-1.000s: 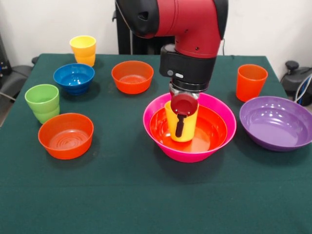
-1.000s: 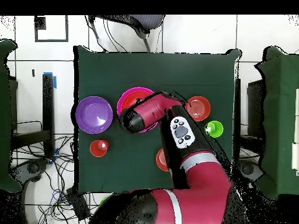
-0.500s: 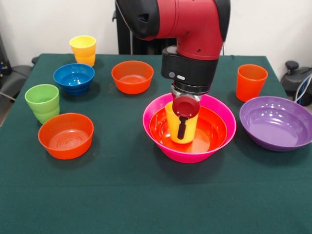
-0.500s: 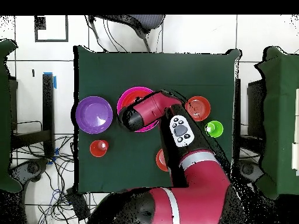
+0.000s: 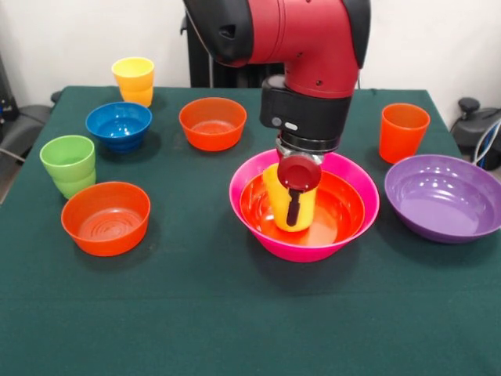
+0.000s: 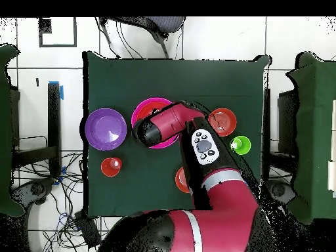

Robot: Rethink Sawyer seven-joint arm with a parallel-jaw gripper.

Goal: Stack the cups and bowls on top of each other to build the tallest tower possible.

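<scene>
The largest pink bowl [image 5: 307, 251] sits mid-table with the large orange bowl [image 5: 342, 210] nested inside it; this is the tower's base. A yellow cup [image 5: 277, 200] stands inside the orange bowl, slightly tilted. My gripper [image 5: 293, 205] is shut on that cup, with one dark finger down its outer front wall. In the overhead view the arm hides the gripper and cup, and only the pink bowl's rim [image 6: 142, 108] and part of the orange bowl inside it show. The purple bowl [image 5: 442, 196] lies to the right, and an orange cup [image 5: 403, 131] stands behind it.
To the left are a small orange bowl [image 5: 106, 218], a green cup [image 5: 69, 164], a blue bowl [image 5: 118, 125], a second yellow cup [image 5: 134, 80] and another small orange bowl [image 5: 212, 123]. Overhead, the purple bowl [image 6: 105, 128] sits left of the arm.
The arm and gripper have shifted a little to the right, and the yellow cup in the gripper has tilted slightly. Everything else stays put.
</scene>
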